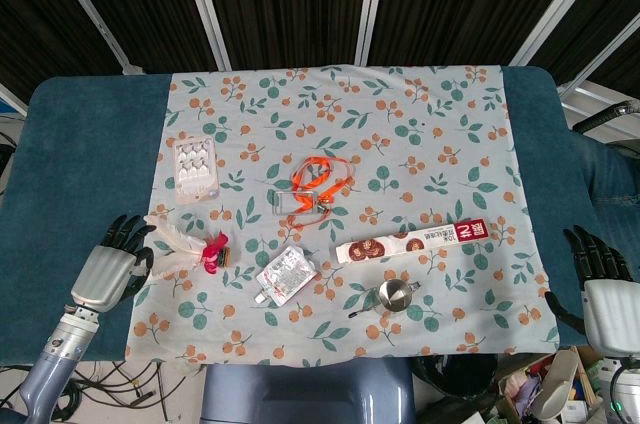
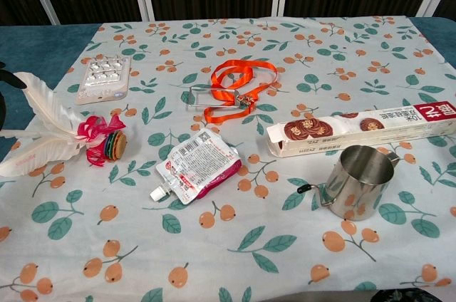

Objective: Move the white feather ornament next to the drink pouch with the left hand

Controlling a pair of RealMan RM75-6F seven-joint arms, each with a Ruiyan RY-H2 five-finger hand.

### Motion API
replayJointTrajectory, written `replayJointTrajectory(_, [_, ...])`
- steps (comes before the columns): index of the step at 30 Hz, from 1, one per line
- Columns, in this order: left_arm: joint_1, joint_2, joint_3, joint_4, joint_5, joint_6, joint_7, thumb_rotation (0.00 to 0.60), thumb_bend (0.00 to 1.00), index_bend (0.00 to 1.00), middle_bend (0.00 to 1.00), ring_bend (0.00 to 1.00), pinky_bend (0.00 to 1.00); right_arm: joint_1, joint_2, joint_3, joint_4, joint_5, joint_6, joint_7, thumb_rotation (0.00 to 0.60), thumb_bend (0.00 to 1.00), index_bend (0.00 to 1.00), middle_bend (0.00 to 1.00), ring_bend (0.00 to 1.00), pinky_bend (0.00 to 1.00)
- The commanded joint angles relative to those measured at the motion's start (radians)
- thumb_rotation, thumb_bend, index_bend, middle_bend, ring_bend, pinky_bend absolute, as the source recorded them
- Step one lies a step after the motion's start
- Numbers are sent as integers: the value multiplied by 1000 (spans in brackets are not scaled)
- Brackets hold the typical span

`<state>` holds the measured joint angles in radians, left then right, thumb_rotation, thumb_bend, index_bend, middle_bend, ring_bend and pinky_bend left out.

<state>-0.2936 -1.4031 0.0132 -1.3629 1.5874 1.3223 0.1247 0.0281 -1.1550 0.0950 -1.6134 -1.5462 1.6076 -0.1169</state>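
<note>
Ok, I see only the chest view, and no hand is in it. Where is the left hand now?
Observer: The left hand is over the blue table, just left of the white feather ornament, with its fingers pointing toward the feather.
Operator: Does it hold something?
Observer: No. Its fingers are apart and it holds nothing.
Operator: And the right hand?
Observer: The right hand is at the right edge of the table, beyond the cloth. Its fingers are apart and it is far from everything on the cloth.
</note>
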Motion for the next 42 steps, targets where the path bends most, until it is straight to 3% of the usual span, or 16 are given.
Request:
replayJointTrajectory(1, [0,0,0,-1,0,1,0,600,490,602,173,0,7,0,0,0,0,0,0,0,600,134,77,46,101,160])
replayJointTrajectory(42, [-13,6,-4,-14,7,1,17,600,490,606,173,0,7,0,-1,0,-2,-1,1,-5,600,134,77,46,102,159])
